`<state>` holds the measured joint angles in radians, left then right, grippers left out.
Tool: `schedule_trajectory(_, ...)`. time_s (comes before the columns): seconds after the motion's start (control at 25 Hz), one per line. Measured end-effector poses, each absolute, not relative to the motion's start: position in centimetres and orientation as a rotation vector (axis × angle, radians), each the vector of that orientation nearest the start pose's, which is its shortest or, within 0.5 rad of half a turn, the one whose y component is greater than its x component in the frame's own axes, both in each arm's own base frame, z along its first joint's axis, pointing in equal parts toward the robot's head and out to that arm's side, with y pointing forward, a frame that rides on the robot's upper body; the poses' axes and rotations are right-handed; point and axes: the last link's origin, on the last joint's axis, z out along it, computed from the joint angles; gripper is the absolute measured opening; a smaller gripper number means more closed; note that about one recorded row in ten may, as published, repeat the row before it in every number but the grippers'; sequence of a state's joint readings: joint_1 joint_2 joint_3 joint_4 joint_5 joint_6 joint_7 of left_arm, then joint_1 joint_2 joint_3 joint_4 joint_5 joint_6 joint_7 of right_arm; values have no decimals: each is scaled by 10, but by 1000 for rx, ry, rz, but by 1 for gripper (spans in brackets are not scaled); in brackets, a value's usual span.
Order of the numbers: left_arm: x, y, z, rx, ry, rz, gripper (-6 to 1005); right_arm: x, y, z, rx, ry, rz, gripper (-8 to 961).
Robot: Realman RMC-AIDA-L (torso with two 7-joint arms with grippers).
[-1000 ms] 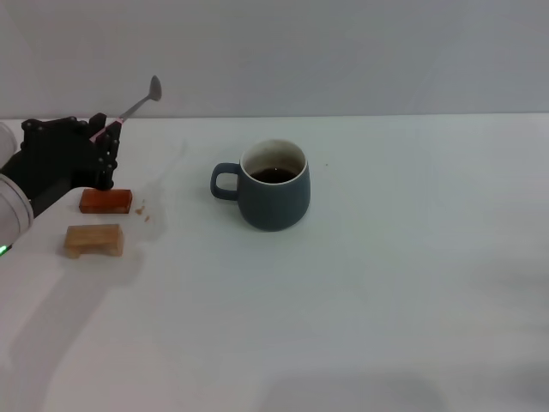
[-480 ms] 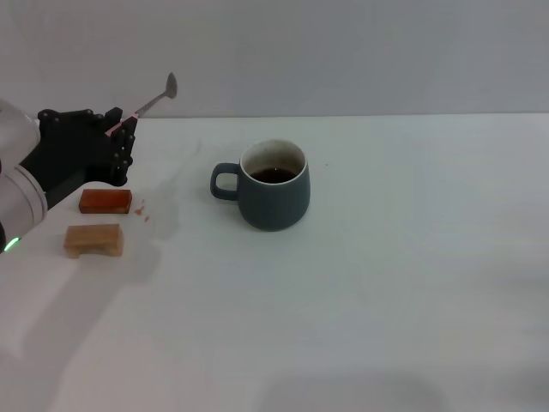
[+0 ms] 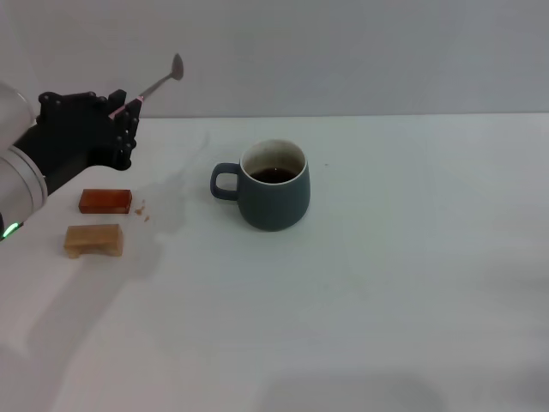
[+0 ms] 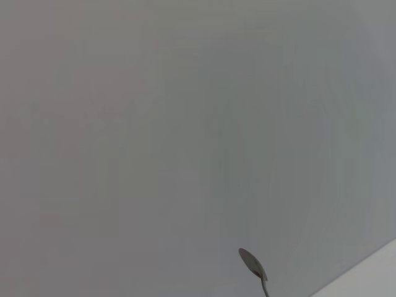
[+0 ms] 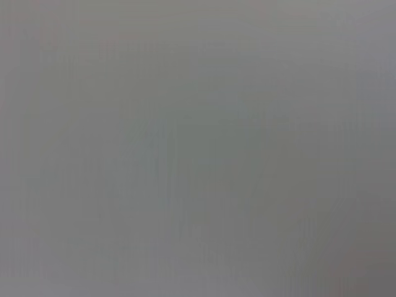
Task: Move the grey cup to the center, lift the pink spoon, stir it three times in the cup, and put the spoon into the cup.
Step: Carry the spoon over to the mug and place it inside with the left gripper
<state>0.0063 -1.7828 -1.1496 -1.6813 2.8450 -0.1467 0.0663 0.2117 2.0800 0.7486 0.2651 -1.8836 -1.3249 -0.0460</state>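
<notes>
The grey cup stands near the middle of the white table, handle toward my left, dark liquid inside. My left gripper hangs above the table's far left, shut on the pink spoon. The spoon's pale pink handle sits in the fingers and its grey metal neck and bowl point up and to the right. In the left wrist view only the spoon's bowl shows against the wall. The right gripper is out of view.
A red-brown block and a tan wooden block lie on the table's left side, below my left gripper. A few small crumbs sit beside the red-brown block. The table is white.
My left gripper has risen and shifted right with the spoon, away from the red-brown block. The cup has not moved.
</notes>
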Motion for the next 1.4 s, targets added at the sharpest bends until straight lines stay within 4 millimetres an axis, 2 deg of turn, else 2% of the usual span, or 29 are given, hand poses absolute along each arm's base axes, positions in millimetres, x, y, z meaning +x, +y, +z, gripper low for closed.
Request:
schedule_trajectory(0.56,-204,323,54,-1986,-423,-313,134,385,252,18,-1205,592,553,-2)
schedule_trajectory(1.4,-184,327,40,-2082,-358,-139,134,393,245,22,-1189,597,518,-1)
